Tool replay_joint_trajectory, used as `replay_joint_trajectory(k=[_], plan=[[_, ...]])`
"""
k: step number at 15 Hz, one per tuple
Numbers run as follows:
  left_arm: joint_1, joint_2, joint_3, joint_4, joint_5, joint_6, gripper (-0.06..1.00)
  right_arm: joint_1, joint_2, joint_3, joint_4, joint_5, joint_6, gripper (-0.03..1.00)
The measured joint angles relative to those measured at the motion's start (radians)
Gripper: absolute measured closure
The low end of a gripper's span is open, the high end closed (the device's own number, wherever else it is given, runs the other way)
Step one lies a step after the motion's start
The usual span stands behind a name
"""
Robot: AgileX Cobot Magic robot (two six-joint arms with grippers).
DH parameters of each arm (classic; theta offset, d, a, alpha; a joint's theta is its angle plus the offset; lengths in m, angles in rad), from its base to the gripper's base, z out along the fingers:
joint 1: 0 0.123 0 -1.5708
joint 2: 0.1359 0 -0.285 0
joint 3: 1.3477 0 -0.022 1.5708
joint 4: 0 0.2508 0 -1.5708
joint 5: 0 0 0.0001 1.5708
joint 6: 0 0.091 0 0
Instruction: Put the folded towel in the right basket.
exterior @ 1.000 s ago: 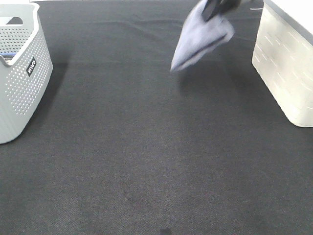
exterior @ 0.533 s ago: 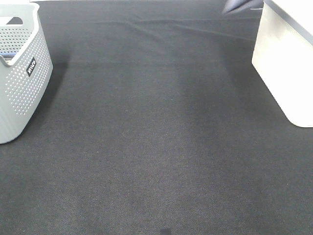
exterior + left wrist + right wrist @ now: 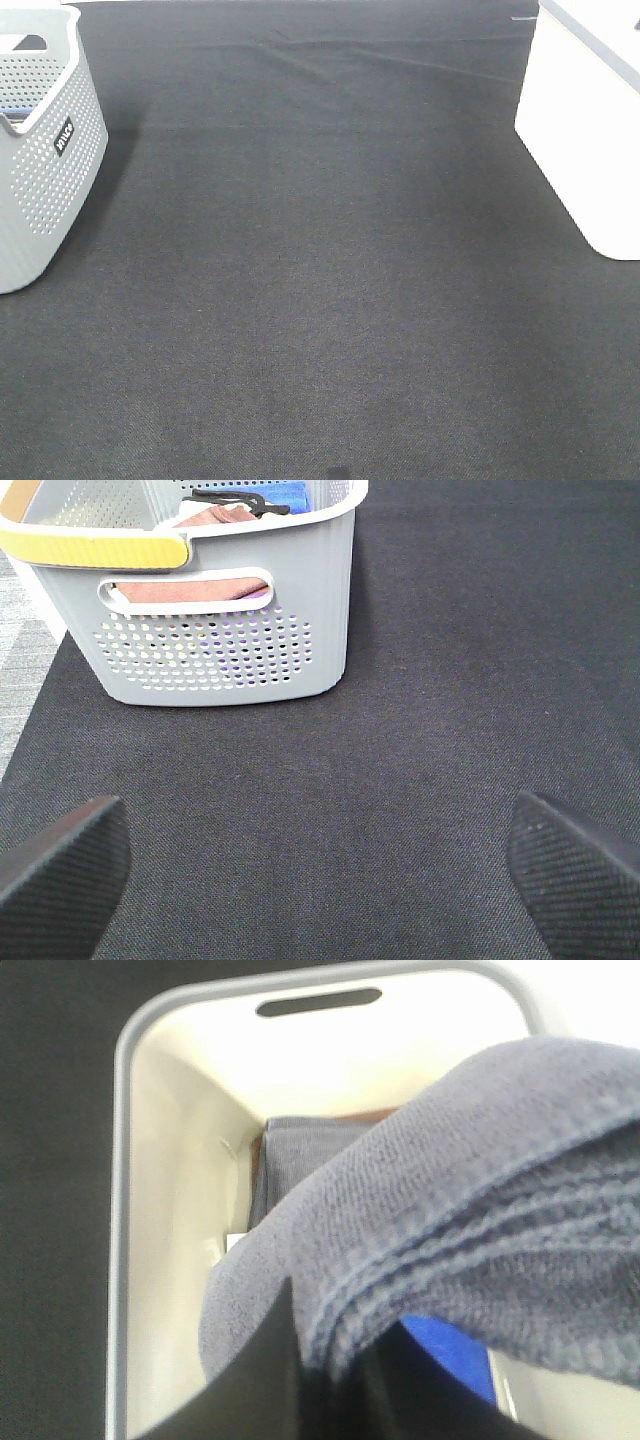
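The folded grey-blue towel [image 3: 460,1200] hangs from my right gripper [image 3: 330,1370], which is shut on it. In the right wrist view it hangs right above the open white right basket [image 3: 125,1210]. Another folded grey cloth [image 3: 300,1150] and something blue [image 3: 450,1345] lie inside that basket. In the exterior high view the right basket [image 3: 580,130] stands at the right edge; the towel and both grippers are out of that view. My left gripper [image 3: 320,870] is open and empty, low over the black mat.
A grey perforated basket [image 3: 45,160] stands at the left edge. In the left wrist view this basket [image 3: 220,650] holds a red-brown towel [image 3: 190,585] and a blue item [image 3: 280,495]. A black mat [image 3: 320,280] covers the table.
My right gripper has carried the towel up and to the right, out of the exterior high view, towards the right basket. The baskets have not moved.
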Motion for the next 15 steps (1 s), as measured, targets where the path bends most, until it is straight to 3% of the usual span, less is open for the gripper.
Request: replay_joint_trajectory(k=[6, 10, 12, 15], plan=[[0.0, 0.0, 0.0, 0.0, 0.0, 0.0, -0.03, 0.0, 0.128, 0.001, 0.048, 0.0, 0.011, 0.84], [0.0, 0.0, 0.0, 0.0, 0.0, 0.0, -0.03, 0.001, 0.172, 0.002, 0.011, -0.001, 0.09, 0.33], [0.0, 0.0, 0.0, 0.0, 0.0, 0.0, -0.03, 0.022, 0.161, 0.002, 0.025, -0.001, 0.086, 0.25], [0.0, 0.0, 0.0, 0.0, 0.0, 0.0, -0.03, 0.107, 0.115, 0.002, 0.026, -0.001, 0.079, 0.24]])
